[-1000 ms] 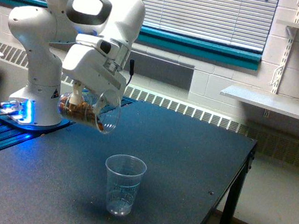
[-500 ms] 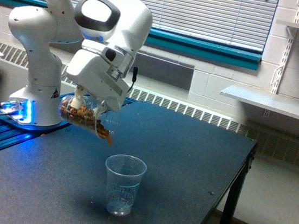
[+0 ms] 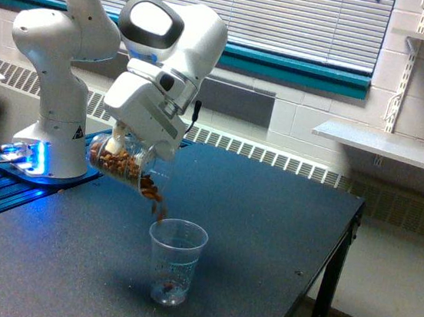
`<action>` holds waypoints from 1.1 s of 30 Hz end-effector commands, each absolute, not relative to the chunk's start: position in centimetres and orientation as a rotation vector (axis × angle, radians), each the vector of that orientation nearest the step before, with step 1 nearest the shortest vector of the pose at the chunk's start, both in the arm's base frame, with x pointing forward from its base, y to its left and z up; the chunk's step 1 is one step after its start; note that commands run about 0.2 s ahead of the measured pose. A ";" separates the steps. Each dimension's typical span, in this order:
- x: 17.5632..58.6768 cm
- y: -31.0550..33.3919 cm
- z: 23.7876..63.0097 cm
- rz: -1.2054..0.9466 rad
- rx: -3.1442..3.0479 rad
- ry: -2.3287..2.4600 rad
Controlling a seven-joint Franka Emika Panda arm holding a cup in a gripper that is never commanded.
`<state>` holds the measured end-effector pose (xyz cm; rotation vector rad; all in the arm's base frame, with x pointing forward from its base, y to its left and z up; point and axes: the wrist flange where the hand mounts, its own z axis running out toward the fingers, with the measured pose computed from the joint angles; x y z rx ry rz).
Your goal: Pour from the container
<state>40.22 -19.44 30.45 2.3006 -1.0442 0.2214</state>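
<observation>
My gripper (image 3: 125,142) is shut on the container (image 3: 127,166), a clear ribbed plastic cup full of brown nut-like pieces. The container is tilted with its mouth down and toward the exterior view's right. Brown pieces (image 3: 159,207) spill from its lip, just above the rim of a smaller clear tapered cup (image 3: 174,262). That cup stands upright on the dark table (image 3: 264,234), and a few brown pieces lie at its bottom.
The arm's white base (image 3: 48,138) stands at the exterior view's left on a blue-lit mount. The table's edge runs along the exterior view's right, with a drop to the floor. A wall shelf (image 3: 388,145) and a radiator lie behind.
The gripper rose and shifted toward the exterior view's right, tipping the container further. Brown pieces now fall from its lip, and a few have landed in the smaller cup.
</observation>
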 end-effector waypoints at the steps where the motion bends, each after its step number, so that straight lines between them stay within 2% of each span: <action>1: 41.0 -18.7 30.9 0.225 2.281 -1.021; 33: 42.1 -17.6 31.2 0.166 2.225 -0.972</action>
